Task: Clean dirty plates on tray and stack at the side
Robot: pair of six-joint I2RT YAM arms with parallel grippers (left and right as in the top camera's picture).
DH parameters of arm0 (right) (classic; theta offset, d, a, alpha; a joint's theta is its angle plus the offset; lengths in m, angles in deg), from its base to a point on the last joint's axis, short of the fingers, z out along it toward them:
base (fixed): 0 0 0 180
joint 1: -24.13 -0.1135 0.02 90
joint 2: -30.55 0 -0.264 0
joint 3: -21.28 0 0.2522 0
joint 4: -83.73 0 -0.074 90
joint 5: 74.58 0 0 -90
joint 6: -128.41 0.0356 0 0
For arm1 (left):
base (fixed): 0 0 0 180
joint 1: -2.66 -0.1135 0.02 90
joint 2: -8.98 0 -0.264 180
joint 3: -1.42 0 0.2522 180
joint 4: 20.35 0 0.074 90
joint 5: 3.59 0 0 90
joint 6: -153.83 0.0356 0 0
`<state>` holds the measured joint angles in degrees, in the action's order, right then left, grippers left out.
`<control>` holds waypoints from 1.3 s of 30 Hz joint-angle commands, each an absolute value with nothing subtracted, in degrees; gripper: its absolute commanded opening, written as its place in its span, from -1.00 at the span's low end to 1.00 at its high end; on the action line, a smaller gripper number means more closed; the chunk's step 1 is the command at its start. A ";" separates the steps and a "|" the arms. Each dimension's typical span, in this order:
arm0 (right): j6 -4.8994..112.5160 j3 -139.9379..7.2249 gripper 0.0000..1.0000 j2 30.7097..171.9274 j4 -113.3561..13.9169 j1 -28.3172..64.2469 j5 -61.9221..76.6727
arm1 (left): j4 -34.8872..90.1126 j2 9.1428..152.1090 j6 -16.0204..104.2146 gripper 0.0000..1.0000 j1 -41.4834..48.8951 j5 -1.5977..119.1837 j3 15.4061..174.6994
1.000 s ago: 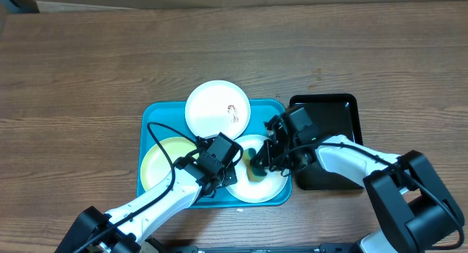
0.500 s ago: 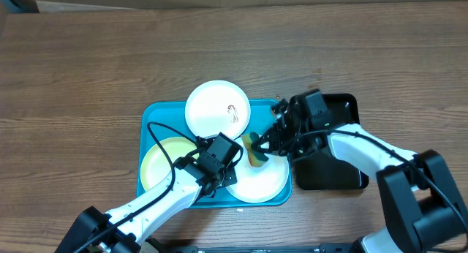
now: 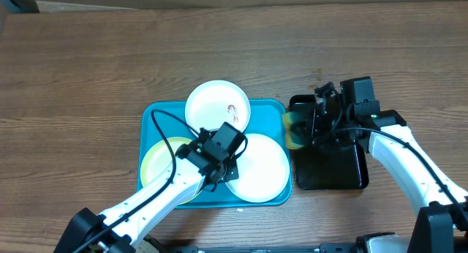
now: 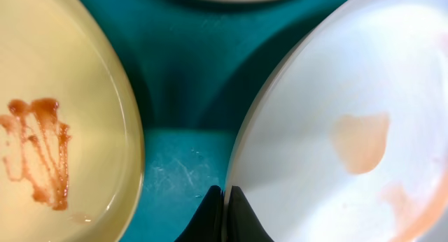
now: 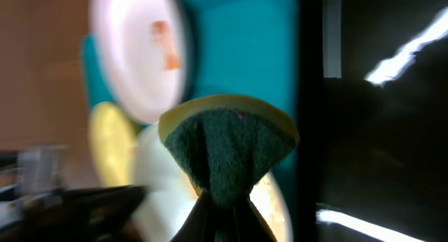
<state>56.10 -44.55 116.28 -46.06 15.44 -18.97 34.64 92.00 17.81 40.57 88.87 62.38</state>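
Observation:
The turquoise tray holds three plates. A white plate with a brown smear sits at the back. A pale yellow plate with brown streaks sits front left. A white plate sits front right, with faint orange stains in the left wrist view. My left gripper is shut on that plate's left rim. My right gripper is shut on a yellow-and-green sponge, held above the gap between the tray and the black tray.
A glossy black tray stands right of the turquoise tray, under my right arm. Brown wooden table lies all around, with bare wood at the left and back.
My right gripper has lifted the sponge off the front right white plate and carried it right, to the black tray's left edge. My left gripper has stayed at that plate's rim.

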 commanded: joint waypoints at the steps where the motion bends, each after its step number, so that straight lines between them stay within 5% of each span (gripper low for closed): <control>1: 53.35 -45.43 -0.93 115.69 -44.57 15.64 -2.34 | 36.91 92.33 20.59 -0.92 40.92 91.14 67.05; 10: 53.35 -44.82 -0.93 115.80 -39.39 15.64 14.97 | 43.36 92.33 22.78 -0.92 40.92 97.44 72.58; 25: 53.37 -39.44 -0.83 115.80 -39.92 15.64 16.00 | 45.85 92.31 25.75 -0.92 40.92 99.95 76.26; 36: 54.92 -39.46 -0.09 115.80 -38.41 16.95 15.71 | 51.91 92.31 25.75 -0.92 40.92 103.69 83.82; 39: 54.77 -39.79 0.41 115.80 -39.74 19.70 13.29 | 51.38 92.31 25.77 -0.92 40.92 103.29 85.59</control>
